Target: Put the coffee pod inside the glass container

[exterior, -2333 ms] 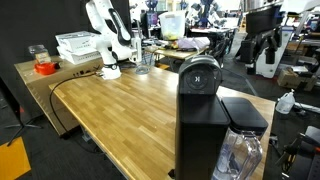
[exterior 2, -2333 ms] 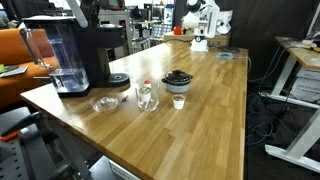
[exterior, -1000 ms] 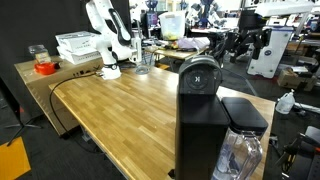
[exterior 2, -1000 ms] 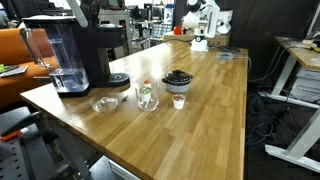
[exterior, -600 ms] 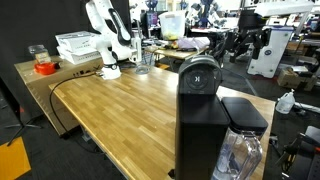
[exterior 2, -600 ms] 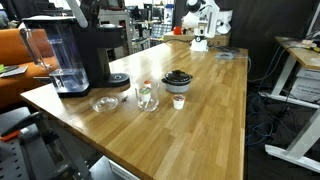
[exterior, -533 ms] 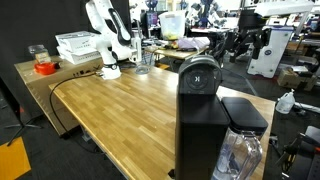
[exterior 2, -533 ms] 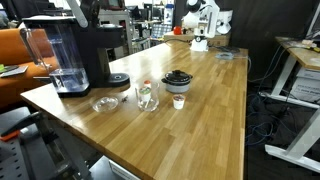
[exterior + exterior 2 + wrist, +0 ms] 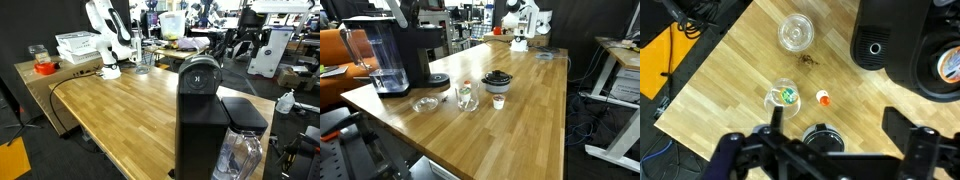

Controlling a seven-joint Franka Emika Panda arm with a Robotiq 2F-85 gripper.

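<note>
Coffee pod (image 9: 823,98), centre frame on the worktop (image 9: 740,60) near the glass container (image 9: 785,97): likely light, thin-walled, crushable; grasp its sides gently. End effector (image 9: 827,142) released, jaws spread, empty.

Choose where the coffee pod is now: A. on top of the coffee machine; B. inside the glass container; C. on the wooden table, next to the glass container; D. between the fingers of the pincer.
C: in the wrist view the coffee pod stands on the wooden table, a little apart from the glass container, and the open pincer holds nothing.
</note>
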